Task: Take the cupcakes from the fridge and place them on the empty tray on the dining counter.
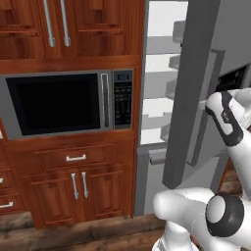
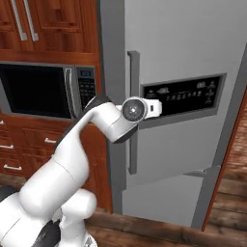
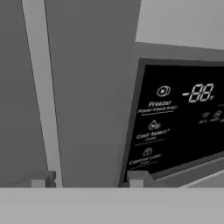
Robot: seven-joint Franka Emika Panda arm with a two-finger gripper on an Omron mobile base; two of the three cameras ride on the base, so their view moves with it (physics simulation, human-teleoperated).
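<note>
The grey fridge [image 1: 196,88] stands with its door swung partly open, and white inner shelves [image 1: 159,108] show through the gap. No cupcakes can be made out on them. In the right base view the door face [image 2: 183,48] carries a long vertical handle [image 2: 133,111] and a black dispenser panel [image 2: 183,96]. My gripper [image 2: 161,108] is open, held at the door handle with one finger on each side of it. The hand view looks straight at the handle [image 3: 41,87] and the panel [image 3: 179,118]. The tray and the dining counter are out of view.
A black-windowed microwave [image 1: 59,103] sits in reddish wooden cabinets [image 1: 78,191] left of the fridge. Upper cabinet doors [image 1: 54,24] hang above it. Wooden floor [image 2: 159,231] runs in front of the fridge.
</note>
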